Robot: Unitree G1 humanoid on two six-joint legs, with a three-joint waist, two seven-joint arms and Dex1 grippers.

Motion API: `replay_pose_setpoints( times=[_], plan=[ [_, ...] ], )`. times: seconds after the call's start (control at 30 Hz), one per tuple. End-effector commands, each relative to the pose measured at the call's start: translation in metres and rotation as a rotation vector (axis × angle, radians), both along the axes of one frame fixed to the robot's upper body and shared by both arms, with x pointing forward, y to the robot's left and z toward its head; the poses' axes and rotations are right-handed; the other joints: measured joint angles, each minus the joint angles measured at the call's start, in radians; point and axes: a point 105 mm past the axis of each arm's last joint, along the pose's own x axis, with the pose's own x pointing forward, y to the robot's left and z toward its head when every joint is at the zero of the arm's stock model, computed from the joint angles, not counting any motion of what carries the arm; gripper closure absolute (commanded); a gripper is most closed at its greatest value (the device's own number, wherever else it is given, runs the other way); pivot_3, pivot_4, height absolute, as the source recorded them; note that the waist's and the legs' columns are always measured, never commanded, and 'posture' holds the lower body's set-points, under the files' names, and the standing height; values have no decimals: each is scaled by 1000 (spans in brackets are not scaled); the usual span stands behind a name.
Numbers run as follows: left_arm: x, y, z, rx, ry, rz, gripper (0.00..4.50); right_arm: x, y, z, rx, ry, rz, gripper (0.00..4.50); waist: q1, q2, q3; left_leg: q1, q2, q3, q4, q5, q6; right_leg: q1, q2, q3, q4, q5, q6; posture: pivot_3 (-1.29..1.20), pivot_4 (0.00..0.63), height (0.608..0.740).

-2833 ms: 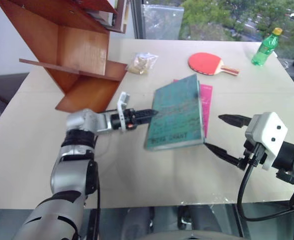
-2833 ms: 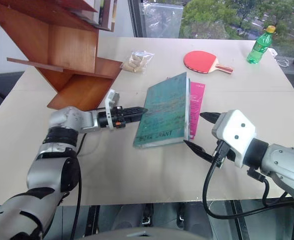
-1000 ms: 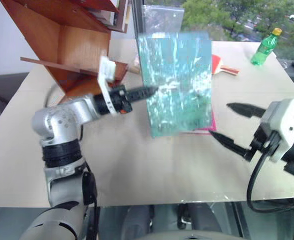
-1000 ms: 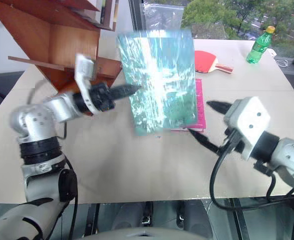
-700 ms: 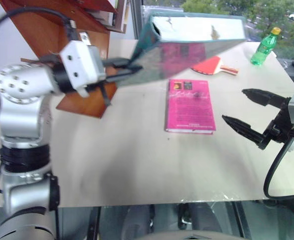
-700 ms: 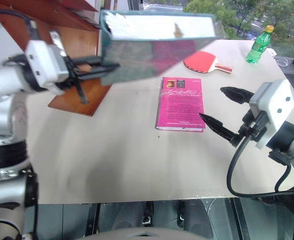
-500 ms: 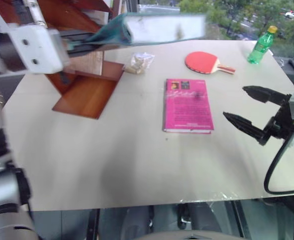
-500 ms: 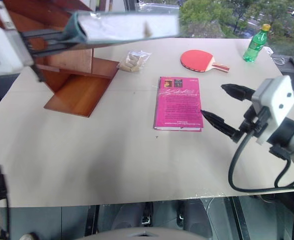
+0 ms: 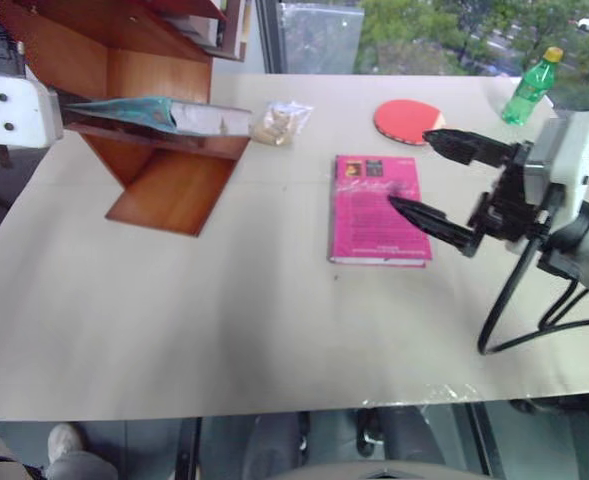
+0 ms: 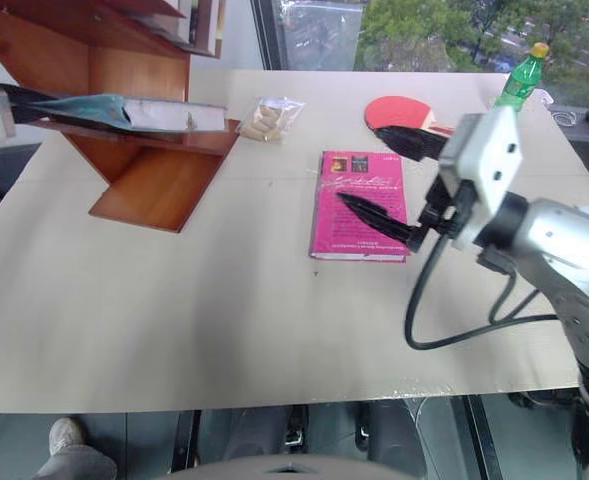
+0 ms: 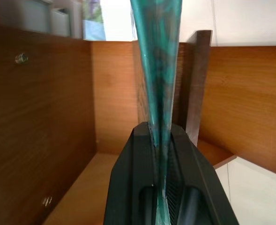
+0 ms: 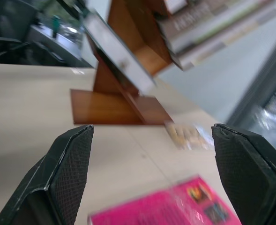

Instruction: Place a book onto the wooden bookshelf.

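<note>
Hovering nearest, over the pink book (image 9: 379, 208) on the table (image 9: 224, 320), the right gripper (image 9: 432, 180) has its two fingers spread wide with nothing between them, and I would keep it there, well apart from the work. Farther back at the left, the left gripper (image 11: 162, 187) pinches the book (image 9: 149, 112) tight at its edge, holding it nearly flat just above a slanted panel of the wooden bookshelf (image 9: 144, 70). To finish well, it should slide the book deeper along the panel until it rests fully supported, and release only then, or it may tip off the front edge.
</note>
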Motion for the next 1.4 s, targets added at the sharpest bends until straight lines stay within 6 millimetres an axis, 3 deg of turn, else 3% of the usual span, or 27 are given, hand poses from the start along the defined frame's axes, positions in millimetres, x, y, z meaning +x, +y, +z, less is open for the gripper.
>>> replay_pose_setpoints(
  times=[0.03,0.2,0.33,0.47,0.57,0.73,0.87,1.03,1.1,1.13,1.23,1.3,1.4],
  plan=[
    [7,12,-7,-13,16,43,4468,-1,6,4,-8,-50,12,400,1,0,0,1,0,0,0,0,0,0,0,0,1,0,0,0,150,740],
    [7,21,-6,-86,16,58,2471,4,10,2,-37,-79,26,400,-5,0,0,2,1,1,2,0,0,0,0,1,5,-2,3,0,150,740],
    [-13,32,6,-192,0,50,578,6,8,-1,-41,-71,45,400,-9,-1,0,0,1,3,2,0,0,-3,0,3,4,0,0,0,150,740],
    [-42,30,22,-426,21,-31,578,12,5,-5,-45,-48,60,400,-15,-1,0,-3,1,6,2,-1,1,-6,-1,5,3,0,0,0,150,740],
    [-69,20,26,-638,139,-52,578,17,1,-7,-46,-27,73,400,-27,-1,1,-4,1,5,1,-1,2,-7,-2,4,2,0,1,0,150,740],
    [-105,-3,7,-910,296,-39,578,23,-3,-11,-62,8,99,400,-31,0,1,-2,1,5,1,-1,1,-6,-3,5,3,-1,2,0,150,740],
    [-124,-42,-24,-1119,468,-113,1815,24,-6,-23,-103,50,87,400,-27,1,1,1,1,4,1,0,0,-3,-3,8,5,-3,4,0,150,740],
    [-104,-88,-90,-1268,494,-103,3832,21,-18,-52,-178,122,-23,400,-12,1,0,6,1,0,2,1,-1,4,-8,6,4,0,0,0,150,740],
    [-90,-103,-119,-1333,493,-71,3832,20,-28,-69,-216,100,-114,400,-4,0,-2,6,1,0,2,1,-2,4,-7,6,4,0,0,0,150,740],
    [-82,-113,-134,-1373,503,-60,3682,16,-37,-83,-239,147,-155,400,1,0,-2,6,0,0,2,1,-2,5,-7,6,5,0,0,0,150,740],
    [-70,-130,-158,-1447,518,-49,2457,10,-60,-107,-266,256,-267,400,10,-1,-3,6,-1,0,3,1,-2,6,-5,5,4,0,0,0,150,740],
    [-68,-128,-171,-1445,528,-16,1424,6,-79,-118,-275,322,-343,0,0,-1,-3,6,-1,0,3,1,-2,6,-5,5,4,0,0,0,150,740],
    [-70,-114,-176,-1402,510,23,287,-7,-103,-128,-290,376,-435,0,-3,0,-4,8,1,1,2,1,-2,6,-5,7,5,0,0,0,150,740]
  ],
)
